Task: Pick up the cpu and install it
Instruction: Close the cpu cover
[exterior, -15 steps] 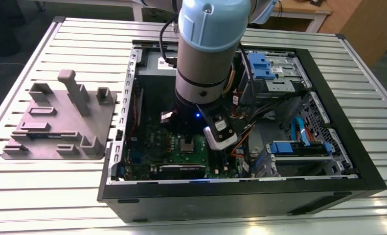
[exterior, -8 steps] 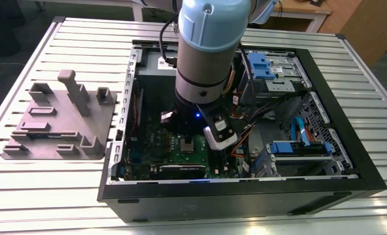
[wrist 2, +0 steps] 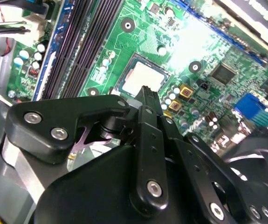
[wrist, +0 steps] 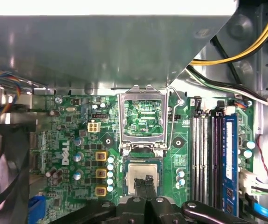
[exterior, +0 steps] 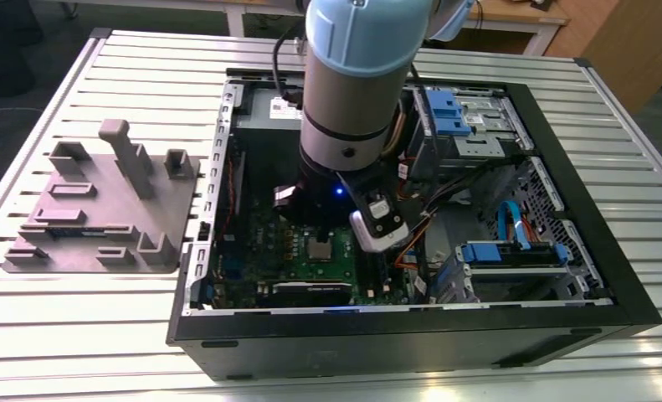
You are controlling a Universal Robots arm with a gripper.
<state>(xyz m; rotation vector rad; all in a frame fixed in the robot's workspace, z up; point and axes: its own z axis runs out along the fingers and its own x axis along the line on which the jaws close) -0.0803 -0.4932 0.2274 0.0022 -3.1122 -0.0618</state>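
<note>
Gripper (wrist: pixel 146 180) is shown with its two fingertips drawn together and nothing clamped between them, and it is held directly over the cpu (wrist: pixel 140 171); whether contact is made cannot be told. A slatted metal table (exterior: pixel 141 75) is seen carrying everything else. On it an open black computer case (exterior: pixel 420 347) is laid on its side, and the arm (exterior: pixel 353 92) is reached down into the case from above. A grey fixture tray (exterior: pixel 96 209) with upright posts is set on the table just beside the case, at the exterior view's left. Inside the case the green motherboard (wrist: pixel 68 140) is mounted flat on the floor, and blue drive brackets (exterior: pixel 448 109) are fitted toward the exterior view's right. A row of long memory slots (wrist: pixel 208 154) is seen near the socket in both wrist views. The socket's metal load plate (wrist: pixel 143 116) is swung up and stood open, and the socket is left uncovered. The cpu, a small square chip with a silvery top, is seated flat within the socket frame near the middle of the motherboard; in the second wrist view its near edge is hidden behind the closed fingertips (wrist 2: pixel 147 93), and in the exterior view it is seen just beside the wrist.
</note>
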